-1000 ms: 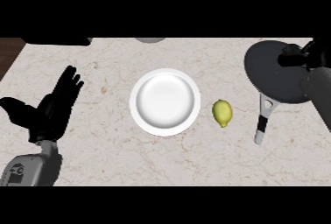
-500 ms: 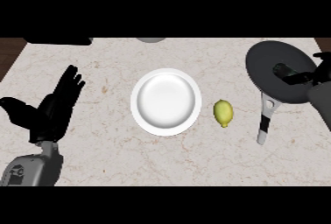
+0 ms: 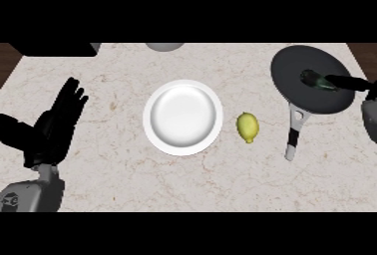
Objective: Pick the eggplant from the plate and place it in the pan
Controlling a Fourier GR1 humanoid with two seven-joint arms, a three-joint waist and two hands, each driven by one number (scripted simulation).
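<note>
The desk [image 3: 132, 189] is showing a pale, marble-like top with thin brown veins, looking smooth and matt. The plate [image 3: 182, 117] is appearing as glossy white ceramic, catching a soft sheen across its middle. The pan [image 3: 309, 79] is looking like dark matt metal, its handle [image 3: 294, 137] grey metal with a black grip. The eggplant [image 3: 318, 79] is gleaming dark and glossy. The lemon [image 3: 248, 127] is looking dull yellow, finely dimpled.

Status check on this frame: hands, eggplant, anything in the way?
Left hand open, resting at left. Right hand over pan, at eggplant; grip unclear. Plate bare. Lemon beside it, not in the way.
</note>
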